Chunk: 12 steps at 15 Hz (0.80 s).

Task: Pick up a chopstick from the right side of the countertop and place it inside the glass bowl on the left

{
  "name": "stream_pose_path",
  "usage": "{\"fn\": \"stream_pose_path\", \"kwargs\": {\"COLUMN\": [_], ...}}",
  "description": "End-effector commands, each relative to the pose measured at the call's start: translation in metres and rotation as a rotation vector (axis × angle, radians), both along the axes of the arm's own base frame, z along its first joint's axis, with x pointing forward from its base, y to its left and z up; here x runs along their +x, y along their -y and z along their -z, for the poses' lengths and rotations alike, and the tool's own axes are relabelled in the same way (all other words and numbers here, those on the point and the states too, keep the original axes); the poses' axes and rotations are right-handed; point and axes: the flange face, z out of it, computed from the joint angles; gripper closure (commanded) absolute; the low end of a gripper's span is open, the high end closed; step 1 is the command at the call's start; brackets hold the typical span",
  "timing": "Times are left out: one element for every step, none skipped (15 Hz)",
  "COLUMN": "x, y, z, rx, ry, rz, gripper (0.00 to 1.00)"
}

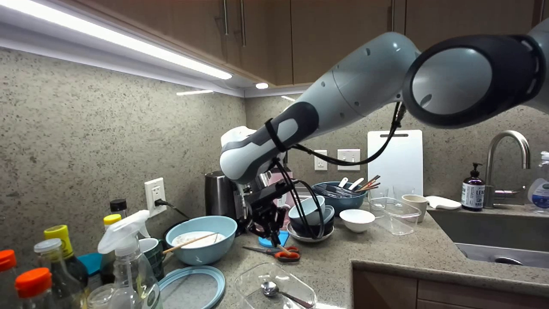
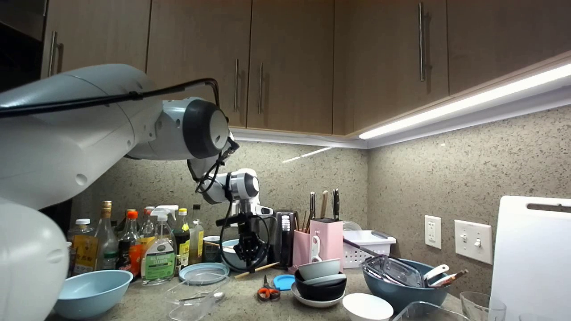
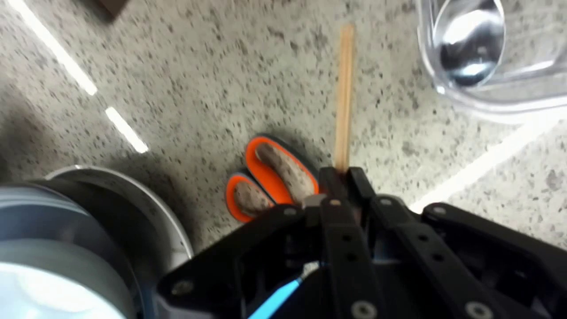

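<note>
My gripper is shut on a light wooden chopstick. In the wrist view the stick points away from the fingertips, above the speckled countertop. In an exterior view the chopstick is held nearly level by the gripper. Elsewhere the gripper hangs near the scissors, with a short end of the chopstick showing. A clear rectangular container holding a metal spoon stands apart from the gripper. It also shows in the wrist view. I cannot tell whether it is the glass bowl.
Orange-handled scissors lie close to the fingertips. Stacked bowls and a blue lid are near. A light blue bowl has another wooden stick across it. A round blue-rimmed lid and bottles stand beyond.
</note>
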Motion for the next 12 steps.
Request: {"fn": "stream_pose_path", "kwargs": {"x": [-0.052, -0.06, -0.065, -0.066, -0.044, -0.049, -0.053, -0.055, -0.056, -0.057, -0.057, -0.057], "y": [0.008, 0.01, 0.015, 0.021, 0.01, 0.013, 0.016, 0.019, 0.02, 0.02, 0.02, 0.02], "z": [-0.032, -0.037, -0.043, -0.048, -0.036, -0.042, -0.045, -0.047, -0.047, -0.046, -0.046, -0.045], "rx": [0.005, 0.002, 0.004, 0.001, -0.015, -0.018, -0.018, -0.018, -0.019, -0.019, -0.019, -0.019], "ry": [-0.126, -0.133, -0.129, -0.111, -0.108, -0.108, -0.109, -0.11, -0.112, -0.113, -0.115, -0.115], "rz": [0.073, 0.087, 0.106, 0.132, 0.072, 0.086, 0.092, 0.095, 0.096, 0.096, 0.096, 0.096], "gripper": [0.98, 0.98, 0.98, 0.98, 0.92, 0.92, 0.92, 0.92, 0.92, 0.92, 0.92, 0.98]}}
